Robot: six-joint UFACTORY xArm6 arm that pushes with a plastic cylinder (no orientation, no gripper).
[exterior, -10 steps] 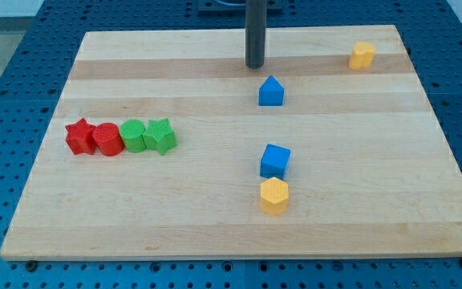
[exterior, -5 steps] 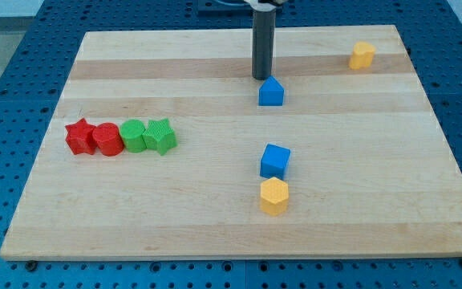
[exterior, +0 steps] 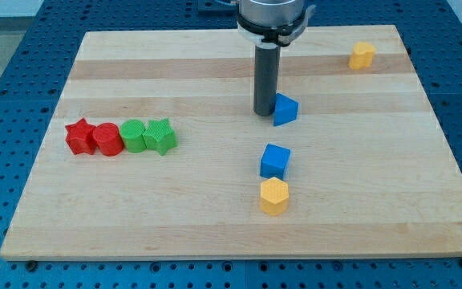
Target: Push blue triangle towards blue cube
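While the rod is being held upright over the wooden worktop [exterior: 95,209], my tip [exterior: 264,113] is being pressed against the view's left face of the blue triangle [exterior: 285,109], which is sitting turned askew above the blue cube [exterior: 275,160], apart from it. No jaws are being carried by this end effector, so nothing is being gripped; only contact is being made. The block is being judged light, stiff and quick to slide or spin on smooth wood, so the push is best being applied squarely on a side face, through the middle. A yellow hexagonal block [exterior: 273,196] is sitting just below the cube.
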